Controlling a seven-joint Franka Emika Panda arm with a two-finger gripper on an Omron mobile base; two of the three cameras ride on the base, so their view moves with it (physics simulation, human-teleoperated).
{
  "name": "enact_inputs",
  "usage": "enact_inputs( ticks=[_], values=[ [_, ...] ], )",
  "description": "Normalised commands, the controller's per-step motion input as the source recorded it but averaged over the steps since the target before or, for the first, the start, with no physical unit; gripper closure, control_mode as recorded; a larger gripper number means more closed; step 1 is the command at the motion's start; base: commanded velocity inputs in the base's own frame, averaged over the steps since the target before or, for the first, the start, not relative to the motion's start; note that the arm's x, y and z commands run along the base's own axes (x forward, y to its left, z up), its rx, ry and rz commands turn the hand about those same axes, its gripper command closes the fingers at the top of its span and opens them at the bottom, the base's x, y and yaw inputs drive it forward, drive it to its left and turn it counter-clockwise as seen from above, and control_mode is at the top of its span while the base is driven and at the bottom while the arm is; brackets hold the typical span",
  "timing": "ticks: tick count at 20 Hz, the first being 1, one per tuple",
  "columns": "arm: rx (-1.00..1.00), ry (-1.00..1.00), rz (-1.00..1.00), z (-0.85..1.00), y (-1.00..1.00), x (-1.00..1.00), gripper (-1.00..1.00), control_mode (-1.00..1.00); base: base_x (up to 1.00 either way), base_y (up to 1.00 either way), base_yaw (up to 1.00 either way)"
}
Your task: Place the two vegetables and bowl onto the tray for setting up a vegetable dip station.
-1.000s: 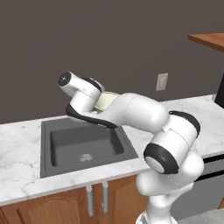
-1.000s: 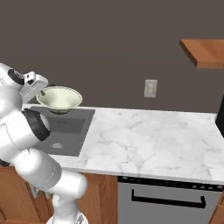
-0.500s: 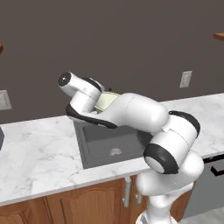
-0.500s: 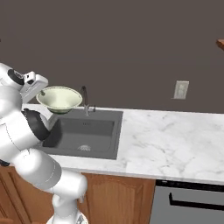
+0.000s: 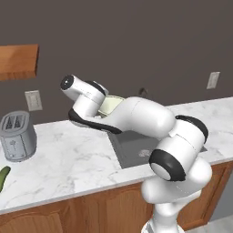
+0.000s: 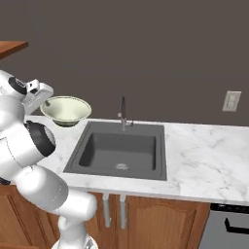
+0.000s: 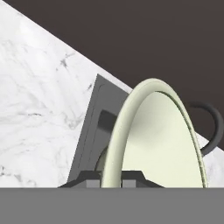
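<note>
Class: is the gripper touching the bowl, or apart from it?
Touching. In the hand view the gripper has a fingertip on each side of the bowl rim, pinching it.

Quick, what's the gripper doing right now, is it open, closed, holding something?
Gripper: closed on the rim of the pale green bowl, which it holds up above the counter left of the sink.
</note>
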Motion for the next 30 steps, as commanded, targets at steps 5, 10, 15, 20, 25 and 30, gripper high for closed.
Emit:
enact_inputs(
  ticks=[5,10,15,20,25,30],
  values=[
    [0.00,0.00,0.00,0.00,0.00,0.00,1.00,1.00,0.02,0.59,0.00],
    [0.00,0.00,0.00,0.00,0.00,0.00,1.00,1.00,0.00,0.58,0.00],
    [0.00,0.00,0.00,0.00,0.00,0.00,1.00,1.00,0.00,0.57,0.00],
    [0.00,0.00,0.00,0.00,0.00,0.00,1.00,1.00,0.00,0.56,0.00],
    [0.00,0.00,0.00,0.00,0.00,0.00,1.00,1.00,0.00,0.55,0.00],
    [0.00,0.00,0.00,0.00,0.00,0.00,1.00,1.00,0.00,0.55,0.00]
  ],
)
